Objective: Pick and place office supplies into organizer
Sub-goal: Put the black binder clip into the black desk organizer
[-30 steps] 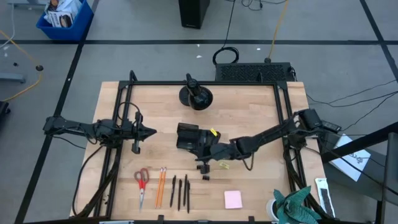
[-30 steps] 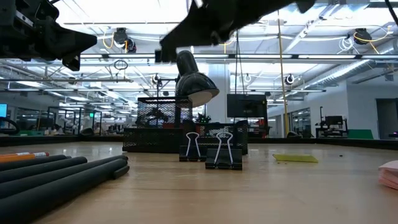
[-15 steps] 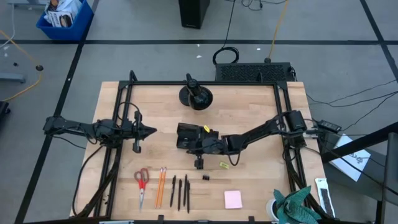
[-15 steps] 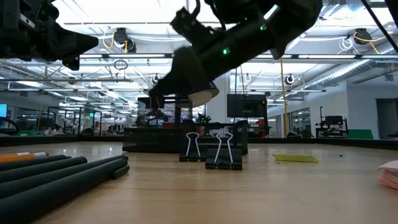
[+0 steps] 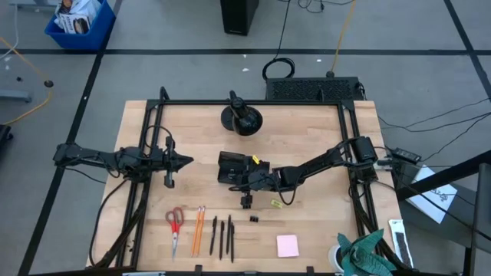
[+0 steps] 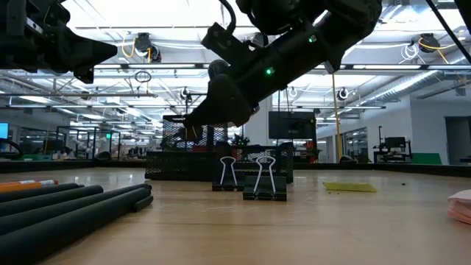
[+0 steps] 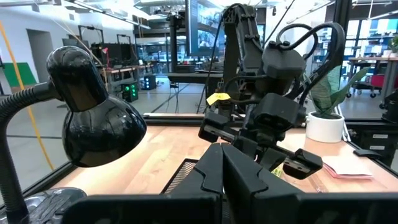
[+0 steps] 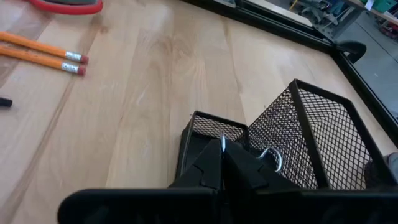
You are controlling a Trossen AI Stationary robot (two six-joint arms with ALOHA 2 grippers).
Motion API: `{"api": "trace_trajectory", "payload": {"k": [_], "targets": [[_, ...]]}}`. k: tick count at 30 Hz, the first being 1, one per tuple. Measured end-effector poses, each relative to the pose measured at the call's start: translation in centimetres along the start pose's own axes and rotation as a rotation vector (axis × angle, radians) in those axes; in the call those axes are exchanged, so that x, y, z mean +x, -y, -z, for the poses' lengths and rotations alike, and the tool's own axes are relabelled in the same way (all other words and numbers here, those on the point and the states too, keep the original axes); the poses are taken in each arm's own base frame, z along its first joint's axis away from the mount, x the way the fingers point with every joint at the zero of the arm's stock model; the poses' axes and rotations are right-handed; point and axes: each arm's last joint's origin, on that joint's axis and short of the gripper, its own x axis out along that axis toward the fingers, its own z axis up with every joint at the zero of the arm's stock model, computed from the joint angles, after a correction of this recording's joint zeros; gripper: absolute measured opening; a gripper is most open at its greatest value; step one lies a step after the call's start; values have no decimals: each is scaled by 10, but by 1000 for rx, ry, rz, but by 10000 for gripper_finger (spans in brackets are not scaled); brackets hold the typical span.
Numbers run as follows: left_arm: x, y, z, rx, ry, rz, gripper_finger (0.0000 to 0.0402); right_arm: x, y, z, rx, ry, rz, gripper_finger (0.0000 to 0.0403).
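Note:
The black mesh organizer [image 5: 229, 165] stands mid-table; it also shows in the right wrist view [image 8: 323, 134]. My right gripper [image 5: 244, 182] hovers over its near part, shut on a small binder clip whose wire loop [image 8: 272, 159] shows beside the fingers. Two more binder clips [image 6: 229, 175] [image 6: 265, 184] stand on the table. A tiny yellow item [image 5: 275, 203] lies near them. Red scissors [image 5: 175, 221], two orange pencils [image 5: 198, 228], black pens [image 5: 222, 234] and a pink pad [image 5: 288, 245] lie along the near edge. My left gripper [image 5: 186, 162] is shut and empty, left of the organizer. My right gripper pinches the binder clip between its two shut fingers [image 8: 214, 163]; the fingers hide the clip's body, and only one wire loop [image 8: 272, 159] sticks out beside them. The fingers slant downward from the table's right. The clip is lifted clear, above the organizer's low compartment [image 8: 208, 127].
A black desk lamp [image 5: 242, 119] stands on its round base behind the organizer; its shade shows close in the left wrist view [image 7: 99, 127]. A potted plant [image 5: 360, 253] stands at the near right corner. A blue bin [image 5: 77, 23] sits on the floor.
My right gripper has come well down over the organizer, and has moved only a little across the table. It has stayed shut. The two clips on the table have not moved.

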Motion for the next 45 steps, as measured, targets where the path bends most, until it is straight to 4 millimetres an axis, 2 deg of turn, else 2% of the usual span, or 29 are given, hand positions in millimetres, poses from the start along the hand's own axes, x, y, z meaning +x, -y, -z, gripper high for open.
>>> {"api": "trace_trajectory", "payload": {"k": [12,19,25,29,39,45], "targets": [[0,0,0,-2,0,0,6,1,1,3,16,-31,-6,0],[0,0,0,-2,0,0,6,1,2,3,106,-27,0,0],[0,0,0,-1,0,0,6,1,1,5,75,-41,-39,0],[0,0,0,-1,0,0,6,1,-1,8,40,-56,-56,0],[0,0,0,20,0,-1,6,4,9,19,137,-87,-33,0],[0,0,0,20,0,-1,6,4,10,22,130,-88,-58,0]]}}
